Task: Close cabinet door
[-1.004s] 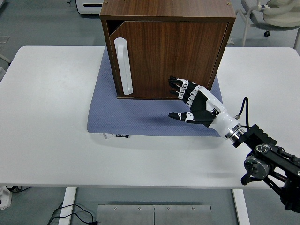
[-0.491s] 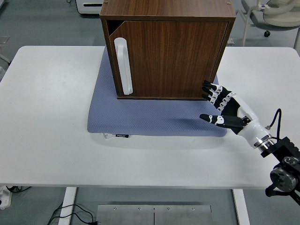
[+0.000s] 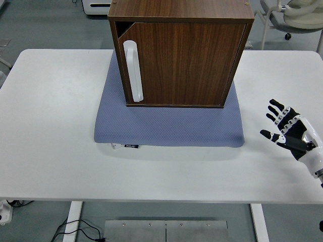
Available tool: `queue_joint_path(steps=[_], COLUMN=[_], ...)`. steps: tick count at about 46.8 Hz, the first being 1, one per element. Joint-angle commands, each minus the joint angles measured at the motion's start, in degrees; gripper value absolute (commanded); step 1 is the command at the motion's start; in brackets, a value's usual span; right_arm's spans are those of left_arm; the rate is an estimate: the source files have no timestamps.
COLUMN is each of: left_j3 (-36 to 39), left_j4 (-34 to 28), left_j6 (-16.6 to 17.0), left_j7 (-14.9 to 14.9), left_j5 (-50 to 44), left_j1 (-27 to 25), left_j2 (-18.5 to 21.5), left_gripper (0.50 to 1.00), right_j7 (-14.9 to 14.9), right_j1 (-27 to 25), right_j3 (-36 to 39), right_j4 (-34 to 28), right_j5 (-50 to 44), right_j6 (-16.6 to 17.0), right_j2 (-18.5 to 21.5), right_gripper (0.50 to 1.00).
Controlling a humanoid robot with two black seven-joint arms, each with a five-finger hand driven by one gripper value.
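A dark wooden cabinet [image 3: 180, 50] stands on a blue-grey mat [image 3: 166, 123] at the back middle of the white table. Its door [image 3: 176, 63] lies shut, flush with the front, and a white vertical handle [image 3: 133, 70] sits at its left side. My right hand [image 3: 287, 128] is open with its fingers spread, over the table near the right edge, well clear of the cabinet and holding nothing. The left arm is out of view.
The white table [image 3: 55, 126] stretches wide to the left and front of the mat. An office chair [image 3: 295, 15] and a white appliance base [image 3: 96, 6] stand on the floor behind the table.
My right hand has drawn back from the cabinet door's lower right corner, moving right and toward the table's near edge. The door looks the same throughout.
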Motion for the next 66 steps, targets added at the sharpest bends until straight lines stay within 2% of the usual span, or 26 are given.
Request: queue_joint_path(steps=[1, 12, 35, 55, 66], left_j3=[0.0, 0.0, 0.0, 0.0, 0.0], left_j4=[0.0, 0.0, 0.0, 0.0, 0.0], left_j6=[0.0, 0.0, 0.0, 0.0, 0.0], left_j7=[0.0, 0.0, 0.0, 0.0, 0.0], left_j5=[0.0, 0.0, 0.0, 0.0, 0.0], left_j1=[0.0, 0.1, 0.0, 0.0, 0.0], left_j2=[0.0, 0.0, 0.0, 0.0, 0.0], left_gripper=[1.000, 1.000, 1.000, 1.000, 1.000], right_j7=[1.2, 4.0, 4.0, 4.0, 4.0], right_j1=[-1.7, -6.4, -10.9, -11.7, -11.7], right_j3=[1.3, 4.3, 5.0, 5.0, 7.6], right_j4=[0.0, -0.1, -0.4, -0.3, -0.4], right_j5=[0.0, 0.1, 1.5, 1.6, 3.5], right_j6=[0.7, 1.2, 1.2, 1.2, 1.2], right_j2=[-0.5, -1.1, -1.1, -0.9, -1.1], right_gripper=[1.000, 1.000, 1.000, 1.000, 1.000])
